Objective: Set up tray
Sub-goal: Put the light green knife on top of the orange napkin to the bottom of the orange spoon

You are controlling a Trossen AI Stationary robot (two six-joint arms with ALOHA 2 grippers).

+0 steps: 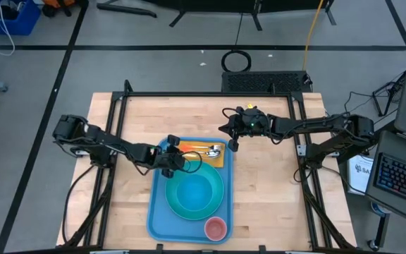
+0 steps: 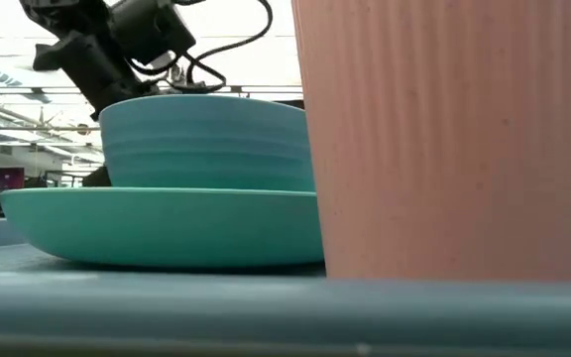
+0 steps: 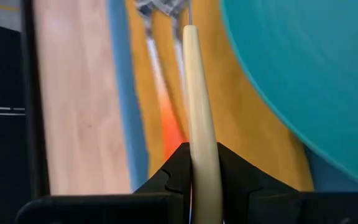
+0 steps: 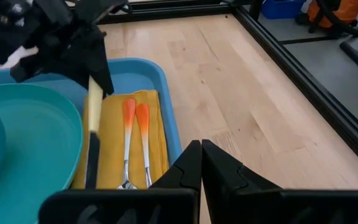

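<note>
The light-blue tray (image 1: 158, 212) lies on the table with a turquoise plate (image 1: 213, 201) on it, and a blue bowl (image 1: 192, 190) stands on the plate. A pink cup (image 1: 215, 228) occupies the tray's near right corner. An orange-yellow napkin (image 4: 114, 134) covers the tray's far end and carries two orange-handled utensils (image 4: 135, 124). My left gripper (image 1: 171, 159) hovers over the napkin's left part, shut on a cream-handled utensil (image 4: 94, 106). My right gripper (image 1: 232, 141) is shut and sits over bare table just right of the tray's far corner. My left gripper pinches the cream handle (image 3: 197, 137) between its two fingers (image 3: 173, 171), which lie along the handle. It comes from the table's left, slanting down. The utensil's metal end (image 4: 92, 165) points out over the napkin beside the plate; whether it touches the napkin, I cannot tell.
A black frame (image 1: 210, 94) borders the wooden table. Bare wood (image 1: 266, 197) lies right of the tray, less (image 1: 129, 204) on its left. In the low view the pink cup (image 2: 444, 139) and the bowl (image 2: 206, 139) on the plate (image 2: 167, 228) fill the foreground.
</note>
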